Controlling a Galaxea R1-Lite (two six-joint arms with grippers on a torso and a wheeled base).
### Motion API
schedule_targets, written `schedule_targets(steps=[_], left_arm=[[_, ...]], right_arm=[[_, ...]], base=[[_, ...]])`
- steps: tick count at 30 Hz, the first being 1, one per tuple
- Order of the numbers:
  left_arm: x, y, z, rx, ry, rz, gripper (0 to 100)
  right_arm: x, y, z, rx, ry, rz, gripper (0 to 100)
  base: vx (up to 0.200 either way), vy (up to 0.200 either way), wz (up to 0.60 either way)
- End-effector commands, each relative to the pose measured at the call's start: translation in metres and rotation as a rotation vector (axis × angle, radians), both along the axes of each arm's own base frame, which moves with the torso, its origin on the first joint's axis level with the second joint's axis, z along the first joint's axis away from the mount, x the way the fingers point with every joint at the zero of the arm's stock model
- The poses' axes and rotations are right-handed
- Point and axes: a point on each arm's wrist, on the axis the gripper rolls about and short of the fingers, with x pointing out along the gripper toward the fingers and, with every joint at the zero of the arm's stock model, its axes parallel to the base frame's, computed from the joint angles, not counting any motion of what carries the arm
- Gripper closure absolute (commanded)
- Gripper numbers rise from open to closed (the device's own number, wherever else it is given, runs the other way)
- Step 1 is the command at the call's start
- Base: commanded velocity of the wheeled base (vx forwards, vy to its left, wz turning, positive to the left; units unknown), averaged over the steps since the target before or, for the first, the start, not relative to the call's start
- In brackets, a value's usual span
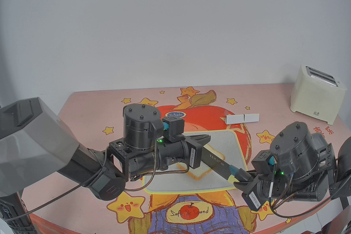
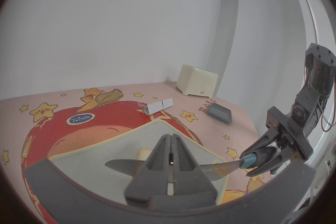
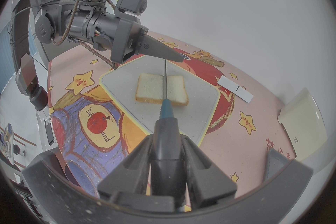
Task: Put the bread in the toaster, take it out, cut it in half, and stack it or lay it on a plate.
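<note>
Pinching knife (image 3: 165,78) handle, right gripper (image 3: 167,138) holds blade across bread (image 3: 149,88) ahead on cutting board (image 3: 120,81); left gripper (image 2: 171,139), pressed together, just above blade.

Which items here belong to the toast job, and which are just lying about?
Job: bread, on the cutting board; knife, clamped in the right gripper, blade across the bread; toaster; dark tray, possibly the plate; left gripper, shut, above the board.
Lying about: white card, behind the board.
</note>
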Motion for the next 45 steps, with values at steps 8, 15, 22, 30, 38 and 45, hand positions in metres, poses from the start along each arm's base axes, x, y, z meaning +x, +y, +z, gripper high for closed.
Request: schedule_targets(steps=[8,15,22,30,38,45], left_arm=[[-0.0016,0.0022,-0.0049,0.015,0.013,0.000,100],[-0.0007,0.0011,-0.0009,0.000,0.000,0.000,100],[-0.0013,0.0019,-0.0005,-0.001,-0.001,0.000,100],[-0.0017,0.0023,-0.0044,0.008,0.008,-0.001,100],[-0.0012,0.0017,-0.0032,0.003,0.004,-0.001,100],[-0.0019,0.0025,-0.0007,-0.001,0.000,-0.001,100]], right_arm=[[0.0027,0.0013,0.0074,0.027,-0.021,-0.006,100],[0.0010,-0.0009,-0.0005,-0.001,0.001,-0.006,100],[0.0011,-0.0008,-0.0002,0.000,0.000,-0.006,100],[0.0026,0.0011,0.0063,0.024,-0.018,-0.006,100],[0.0022,0.0000,0.0044,0.018,-0.013,-0.008,100],[0.0020,-0.0009,0.0000,0.000,0.001,-0.010,100]], base=[[0.000,0.000,0.00],[0.000,0.000,0.00],[0.000,0.000,0.00],[0.000,0.000,0.00],[0.000,0.000,0.00],[0.000,0.000,0.00]])
